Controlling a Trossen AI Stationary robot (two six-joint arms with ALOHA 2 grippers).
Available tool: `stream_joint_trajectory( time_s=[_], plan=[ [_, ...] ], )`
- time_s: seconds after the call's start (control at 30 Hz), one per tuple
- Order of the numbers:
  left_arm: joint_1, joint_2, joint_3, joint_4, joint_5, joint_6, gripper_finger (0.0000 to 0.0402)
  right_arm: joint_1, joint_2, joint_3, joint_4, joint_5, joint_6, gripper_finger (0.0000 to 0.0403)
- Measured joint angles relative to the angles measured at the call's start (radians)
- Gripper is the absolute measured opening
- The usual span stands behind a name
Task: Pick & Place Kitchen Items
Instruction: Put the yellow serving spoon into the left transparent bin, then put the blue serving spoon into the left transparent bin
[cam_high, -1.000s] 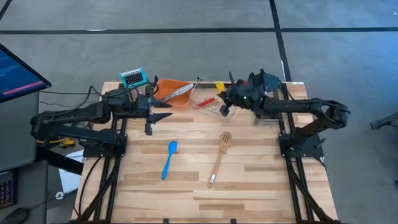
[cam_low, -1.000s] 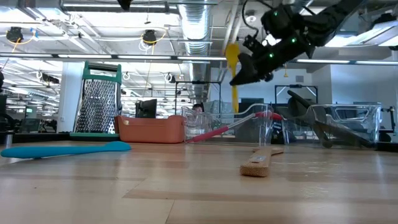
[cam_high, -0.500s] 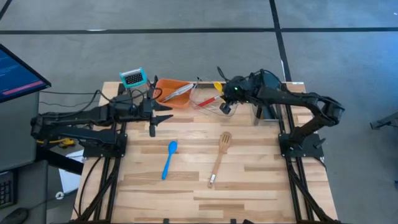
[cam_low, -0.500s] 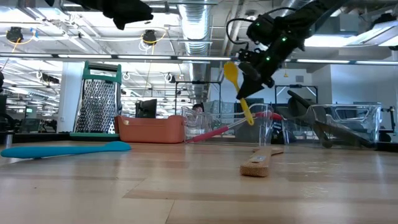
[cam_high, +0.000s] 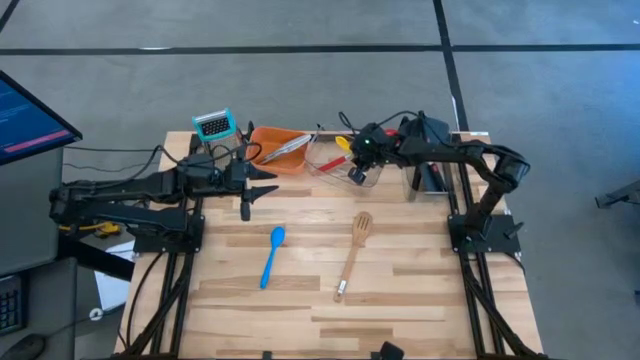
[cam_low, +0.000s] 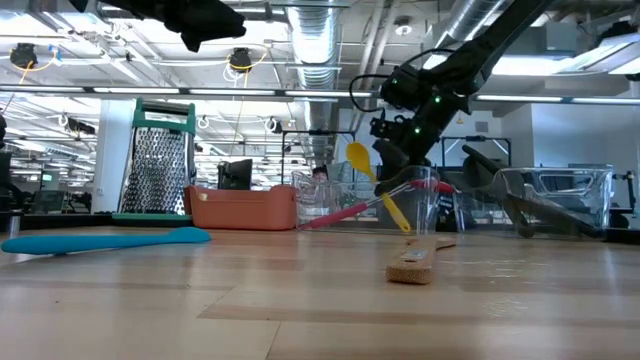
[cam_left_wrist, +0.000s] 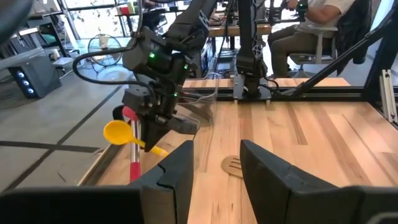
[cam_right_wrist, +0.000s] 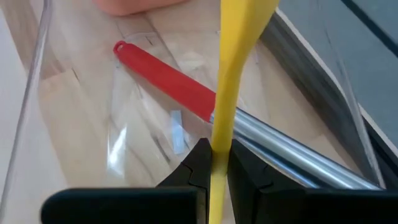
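My right gripper is shut on a yellow spoon above a clear bin at the table's far edge. In that bin lies a red-handled utensil. A blue spoon and a wooden fork-like spatula lie flat on the table's middle. Silver tongs rest in the orange tray. My left gripper hangs open over the table's left part, holding nothing. My right gripper pinches the yellow spoon's handle between its two fingers, about midway along. The fingers slant down from the table's right side. The spoon hangs tilted, bowl up and toward the left, its lower handle end behind the bin's clear wall.
A grater stands at the far left beside the orange tray. A second clear bin with dark utensils stands at the far right. People sit at desks beyond the table. The near half of the table holds only the two loose utensils.
My right gripper has gone down and toward the table's left, over the clear bin, tipping its fingers downward. The yellow spoon, upright with its bowl up before, now slants and hangs lower at the bin. My left gripper has sunk a little.
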Motion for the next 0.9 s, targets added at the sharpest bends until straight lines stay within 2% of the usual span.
stream_joint_trajectory(
  time_s=[0.47,0.53,0.77,0.9],
  plan=[
    [0.000,0.000,0.000,0.000,-0.004,0.000,0.0117,-0.018,-0.012,-0.002,-0.017,-0.076,-0.019,0.0022],
    [0.000,0.000,0.000,0.000,-0.005,0.000,0.0117,-0.009,-0.012,-0.002,-0.019,-0.076,-0.029,0.0043],
    [0.000,0.000,0.000,-0.001,-0.009,0.000,0.0117,0.017,-0.021,0.095,-0.152,-0.077,-0.048,0.0171],
    [0.000,0.000,0.000,-0.001,-0.009,0.000,0.0117,0.022,-0.025,0.192,-0.279,-0.077,-0.088,0.0212]
  ],
)
